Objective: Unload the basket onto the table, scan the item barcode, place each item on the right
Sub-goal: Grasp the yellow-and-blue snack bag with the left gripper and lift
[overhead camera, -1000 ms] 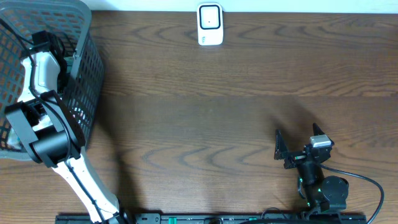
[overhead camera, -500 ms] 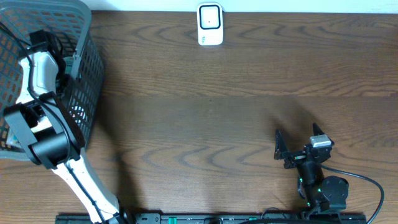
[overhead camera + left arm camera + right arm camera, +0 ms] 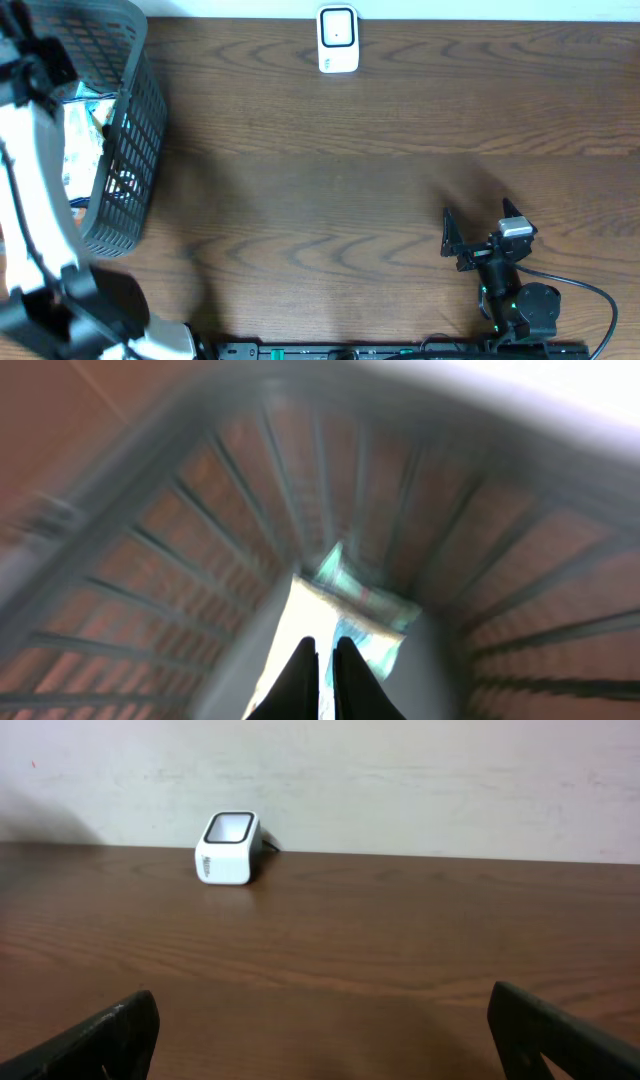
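Note:
The item is a white and light-blue packet (image 3: 355,610) inside the grey mesh basket (image 3: 135,140) at the table's left end. From overhead the packet (image 3: 82,130) shows through the basket's open top. In the left wrist view my left gripper (image 3: 321,647) is shut, its black fingertips well above the packet; the basket walls around it are motion-blurred. The white barcode scanner (image 3: 338,40) stands at the back centre, also in the right wrist view as the scanner (image 3: 230,848). My right gripper (image 3: 480,230) rests open near the front right, with nothing between its fingers.
My left arm (image 3: 35,200) rises large over the left edge and hides part of the basket. Bare wooden table (image 3: 330,200) lies between the basket, the scanner and the right arm. A pale wall (image 3: 400,780) runs behind the scanner.
My left gripper has shut inside the basket. The left arm has swung up and toward the left edge, uncovering the packet. The right arm has not moved.

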